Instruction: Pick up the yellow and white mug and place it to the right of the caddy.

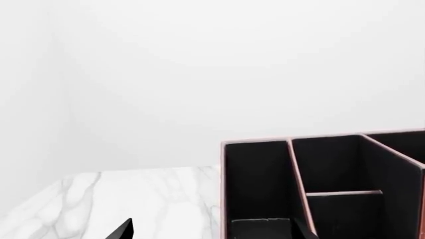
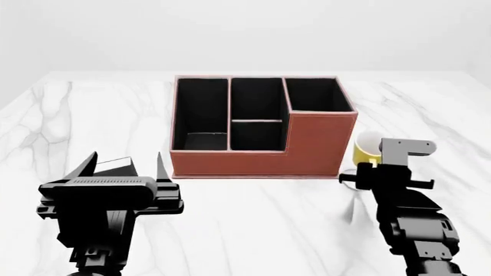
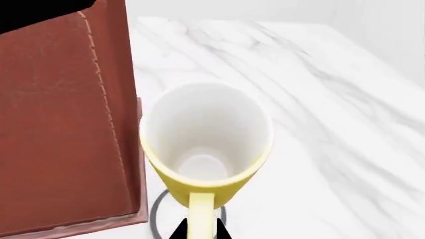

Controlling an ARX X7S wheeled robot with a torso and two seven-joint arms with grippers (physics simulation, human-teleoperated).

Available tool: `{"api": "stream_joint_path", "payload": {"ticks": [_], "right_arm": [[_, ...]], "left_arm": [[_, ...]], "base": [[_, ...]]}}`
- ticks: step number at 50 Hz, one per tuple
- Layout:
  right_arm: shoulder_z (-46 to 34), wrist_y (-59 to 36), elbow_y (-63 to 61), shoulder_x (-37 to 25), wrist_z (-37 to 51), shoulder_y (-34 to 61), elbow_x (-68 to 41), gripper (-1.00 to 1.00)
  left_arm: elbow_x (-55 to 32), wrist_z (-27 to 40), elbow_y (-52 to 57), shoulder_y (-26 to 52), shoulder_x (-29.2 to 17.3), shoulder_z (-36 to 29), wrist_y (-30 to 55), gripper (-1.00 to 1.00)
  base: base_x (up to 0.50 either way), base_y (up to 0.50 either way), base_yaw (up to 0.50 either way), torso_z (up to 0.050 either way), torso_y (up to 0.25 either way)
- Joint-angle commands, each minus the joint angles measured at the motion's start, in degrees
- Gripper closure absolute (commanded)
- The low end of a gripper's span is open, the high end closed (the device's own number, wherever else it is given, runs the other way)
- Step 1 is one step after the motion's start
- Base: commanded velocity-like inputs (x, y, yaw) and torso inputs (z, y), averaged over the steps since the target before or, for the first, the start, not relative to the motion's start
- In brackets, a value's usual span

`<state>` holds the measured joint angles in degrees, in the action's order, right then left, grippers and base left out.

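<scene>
The yellow and white mug [image 2: 365, 150] is held just above the table, right of the reddish-brown caddy [image 2: 253, 156], close to its taller corner section. In the right wrist view I look into the mug's white inside [image 3: 206, 129], with the caddy's leather wall [image 3: 59, 124] beside it. My right gripper [image 3: 199, 234] is shut on the mug's yellow handle, a black fingertip on each side. A ring-shaped shadow lies on the marble below the mug. My left gripper [image 2: 126, 168] is open and empty, in front of the caddy's left end. Its wrist view shows the black compartments [image 1: 259, 174].
The white marble table [image 2: 268, 230] stretches to the front and to both sides of the caddy. Its far edge meets a plain white wall. The table's left corner [image 1: 40, 199] shows in the left wrist view.
</scene>
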<state>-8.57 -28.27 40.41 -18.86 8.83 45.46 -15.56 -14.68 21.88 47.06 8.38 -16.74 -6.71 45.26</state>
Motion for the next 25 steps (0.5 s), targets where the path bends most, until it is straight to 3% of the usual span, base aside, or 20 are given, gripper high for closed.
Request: {"api": "stream_joint_path", "payload": {"ticks": [1, 12, 25], "right_arm": [[-1.3, 10.1, 16.7, 1.9, -2.0, 5.9, 3.5, 1.0], [-1.9, 19.4, 33.3, 3.2, -3.5, 11.3, 4.9, 1.0], [-0.8, 19.1, 34.4, 3.4, -3.8, 11.1, 6.0, 1.0]], "left_arm": [[-0.2, 0.2, -0.2, 0.0, -0.2, -0.1, -0.3, -1.0], [-0.5, 0.5, 0.2, 0.2, -0.3, -0.3, 0.1, -1.0], [-0.7, 0.9, 0.4, 0.4, -0.5, -0.7, 0.3, -1.0]], "base": [[0.0, 0.0, 0.0, 0.0, 0.0], [0.0, 0.0, 0.0, 0.0, 0.0], [0.0, 0.0, 0.0, 0.0, 0.001]]}}
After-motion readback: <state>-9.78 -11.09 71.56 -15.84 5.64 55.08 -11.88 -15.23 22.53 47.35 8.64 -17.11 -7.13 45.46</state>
